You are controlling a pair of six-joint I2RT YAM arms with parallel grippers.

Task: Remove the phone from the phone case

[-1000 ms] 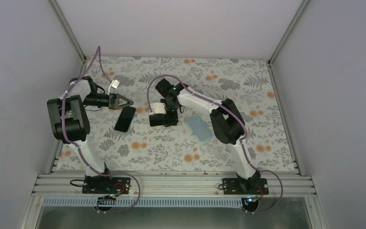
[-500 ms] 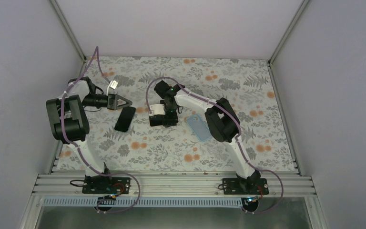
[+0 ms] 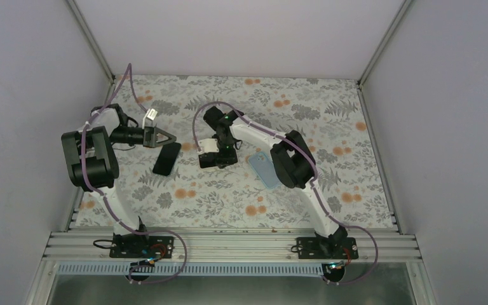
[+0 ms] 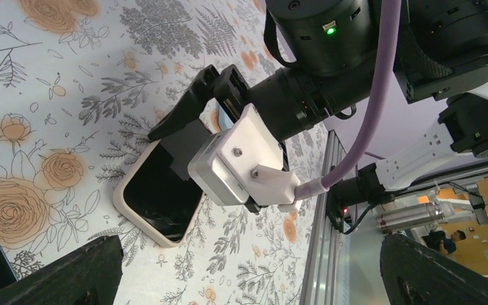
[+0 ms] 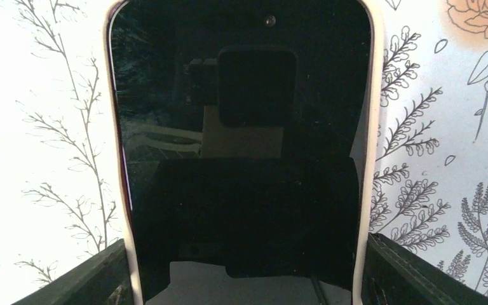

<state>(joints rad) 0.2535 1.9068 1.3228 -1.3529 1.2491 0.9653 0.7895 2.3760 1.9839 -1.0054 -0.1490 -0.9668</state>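
A black phone in a cream case (image 5: 241,127) lies screen up on the flowered table. It also shows in the left wrist view (image 4: 159,190), and in the top view it is mostly hidden under my right gripper (image 3: 216,160). My right gripper (image 5: 244,279) straddles its near end, one finger against each long side of the case. My left gripper (image 3: 170,136) is open and empty, held above the table to the left and pointing at the right gripper (image 4: 229,95).
A bare black phone (image 3: 166,157) lies just below the left gripper. An empty light-blue case (image 3: 265,170) lies right of the right gripper. White walls enclose the table on three sides, and a metal rail (image 3: 229,244) runs along the near edge.
The right arm's elbow has shifted a little to the left while its gripper stays on the cased phone. The left gripper has stayed almost still.
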